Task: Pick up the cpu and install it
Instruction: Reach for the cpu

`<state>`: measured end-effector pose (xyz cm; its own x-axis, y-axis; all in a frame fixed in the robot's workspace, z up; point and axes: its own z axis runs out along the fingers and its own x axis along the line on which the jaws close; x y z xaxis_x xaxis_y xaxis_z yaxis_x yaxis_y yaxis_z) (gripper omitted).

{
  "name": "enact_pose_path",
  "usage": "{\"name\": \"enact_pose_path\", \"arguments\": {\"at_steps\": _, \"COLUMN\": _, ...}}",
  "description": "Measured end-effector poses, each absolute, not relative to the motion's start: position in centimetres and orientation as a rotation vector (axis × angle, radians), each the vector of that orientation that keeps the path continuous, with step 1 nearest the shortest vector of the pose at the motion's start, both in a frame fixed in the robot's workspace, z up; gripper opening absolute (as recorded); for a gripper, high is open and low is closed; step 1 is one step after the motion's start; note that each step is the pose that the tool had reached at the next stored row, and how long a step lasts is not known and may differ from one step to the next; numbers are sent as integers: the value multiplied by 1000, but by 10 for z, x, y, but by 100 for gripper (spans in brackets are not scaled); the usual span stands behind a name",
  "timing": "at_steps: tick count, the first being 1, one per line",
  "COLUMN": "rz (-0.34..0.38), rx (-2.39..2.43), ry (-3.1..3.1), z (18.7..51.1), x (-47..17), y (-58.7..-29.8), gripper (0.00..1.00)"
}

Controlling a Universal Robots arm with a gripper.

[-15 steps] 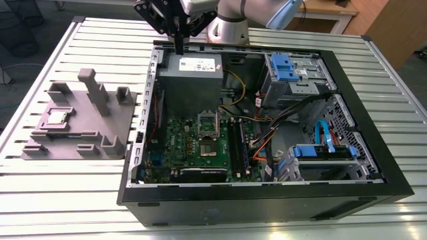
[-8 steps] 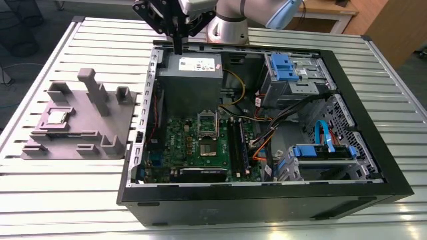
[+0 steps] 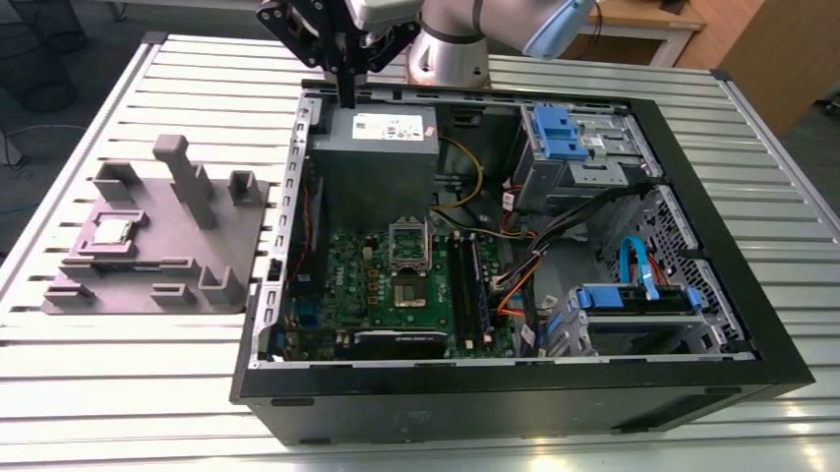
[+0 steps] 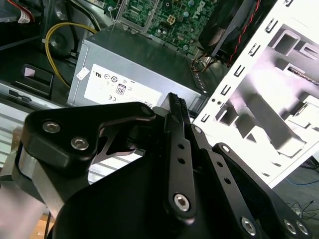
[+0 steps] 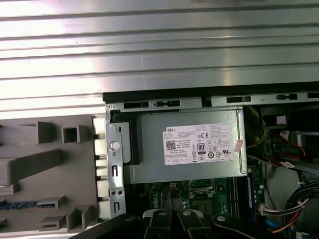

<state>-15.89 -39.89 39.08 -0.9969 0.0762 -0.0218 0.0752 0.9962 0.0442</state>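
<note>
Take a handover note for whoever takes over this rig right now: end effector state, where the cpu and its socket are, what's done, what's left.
End effector: shut, holding nothing, above the far edge of the open computer case, over the power supply.
Cpu: lying flat on the grey fixture, on the exterior view's left of the case, apart from the end effector.
Socket: on the motherboard inside the case, no chip seen in it.
Done: nothing yet.
Left: the whole job, both pickup and install.
</note>
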Motion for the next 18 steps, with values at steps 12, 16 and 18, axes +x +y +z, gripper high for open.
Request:
{"name": "enact_pose_path", "arguments": {"at_steps": 12, "rz": 68, "rx": 118, "ry": 3116, "z": 390, "x": -163, "y": -399, "gripper": 10}}
{"name": "enact_pose_path", "arguments": {"at_steps": 16, "rz": 67, "rx": 118, "ry": 3116, "z": 390, "x": -165, "y": -399, "gripper": 10}}
{"name": "enact_pose_path", "arguments": {"at_steps": 18, "rz": 67, "rx": 118, "ry": 3116, "z": 390, "x": -165, "y": -399, "gripper": 10}}
